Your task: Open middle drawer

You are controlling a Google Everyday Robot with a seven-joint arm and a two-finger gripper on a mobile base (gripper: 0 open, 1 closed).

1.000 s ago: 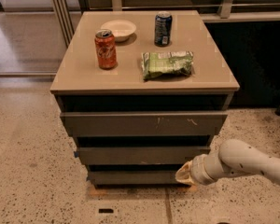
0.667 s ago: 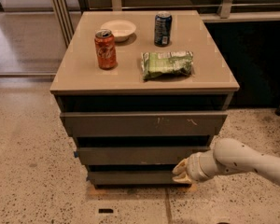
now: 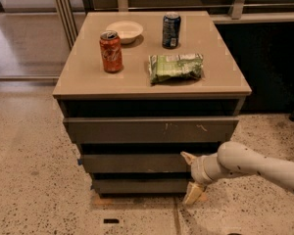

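The cabinet has three dark grey-brown drawer fronts stacked under a tan top. The middle drawer is the plain front between the widest scratched top front and the narrowest bottom front. My gripper reaches in from the right on a pale arm and sits at the right end of the middle drawer front. Its fingers are spread, one fingertip at the drawer's upper edge and the other down by the bottom front. It holds nothing.
On the cabinet top stand a red soda can, a white bowl, a dark blue can and a green chip bag. Speckled floor lies around the cabinet. A dark cabinet stands at the right.
My gripper has opened wider and has barely moved at the right end of the middle drawer fronts. The drawers have not moved.
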